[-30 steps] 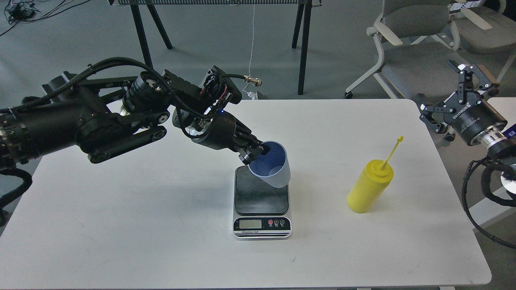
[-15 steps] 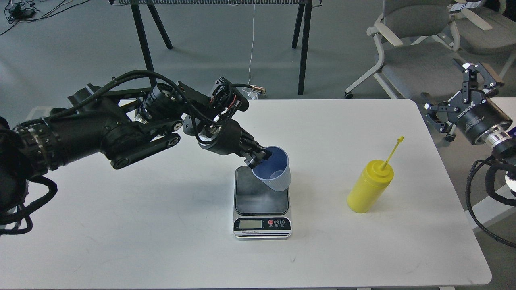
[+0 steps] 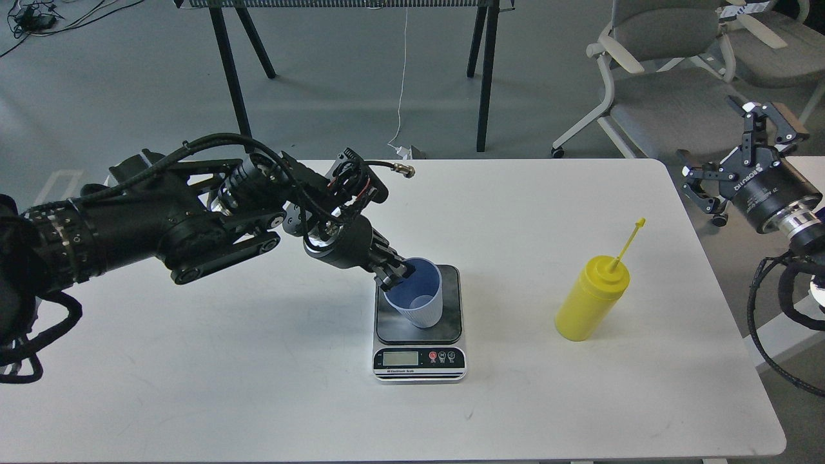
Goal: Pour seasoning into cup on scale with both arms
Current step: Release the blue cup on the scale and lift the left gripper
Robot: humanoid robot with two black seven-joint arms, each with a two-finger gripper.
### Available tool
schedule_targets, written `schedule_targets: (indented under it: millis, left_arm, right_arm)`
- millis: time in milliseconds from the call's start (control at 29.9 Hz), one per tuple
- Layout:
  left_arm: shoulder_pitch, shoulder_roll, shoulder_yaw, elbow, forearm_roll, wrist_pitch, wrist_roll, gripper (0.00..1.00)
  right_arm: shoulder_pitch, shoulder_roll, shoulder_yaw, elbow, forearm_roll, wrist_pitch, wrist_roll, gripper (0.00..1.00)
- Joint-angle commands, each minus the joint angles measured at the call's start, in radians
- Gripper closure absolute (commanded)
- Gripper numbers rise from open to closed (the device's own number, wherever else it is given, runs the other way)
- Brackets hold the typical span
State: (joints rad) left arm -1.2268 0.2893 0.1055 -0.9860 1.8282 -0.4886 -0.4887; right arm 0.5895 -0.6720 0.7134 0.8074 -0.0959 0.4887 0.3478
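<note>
The light-blue ribbed cup [image 3: 417,301] stands slightly tilted on the dark plate of the scale [image 3: 419,364] at the table's middle. My left gripper [image 3: 394,276] is shut on the cup's left rim, one finger inside and one outside. The yellow seasoning bottle [image 3: 591,298] stands upright on the table to the right of the scale, its thin nozzle and tethered cap pointing up. My right gripper [image 3: 728,154] is open and empty, beyond the table's right edge, well above and right of the bottle.
The white table [image 3: 225,361] holds only the scale and bottle. Grey office chairs [image 3: 670,77] stand behind the right corner. Black table legs [image 3: 483,71] and a hanging white cable are on the floor behind.
My left gripper has lowered the cup down and to the left, from hovering above the scale's back right to resting on the plate. The right gripper has drifted slightly right.
</note>
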Motion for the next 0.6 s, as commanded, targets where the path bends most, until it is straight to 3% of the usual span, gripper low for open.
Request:
schedule_targets:
  millis: [0,301,401,468,568]
  left_arm:
    - [0.006,0.001,0.000,0.003,0.000,0.000,0.000,0.95]
    - [-0.010,-0.001,-0.009,0.006,-0.013,0.000,0.000,0.87]
    - [-0.011,-0.001,-0.018,0.004,-0.029,0.000,0.000,0.75]
    - [-0.020,-0.002,-0.018,0.004,-0.055,0.000,0.000,0.57]
    - [-0.051,-0.002,-0.017,0.004,-0.095,0.000,0.000,0.46]
  right_arm:
    - [-0.002,0.000,0.000,-0.001,0.001,0.000,0.000,0.01]
    - [-0.002,0.002,-0.002,-0.001,0.001,0.000,0.000,0.01]
    - [-0.005,0.002,-0.002,-0.001,0.001,0.000,0.000,0.01]
    - [-0.008,0.000,0.000,-0.001,0.001,0.000,0.000,0.01]
    - [-0.011,0.002,0.000,-0.001,0.001,0.000,0.000,0.01]
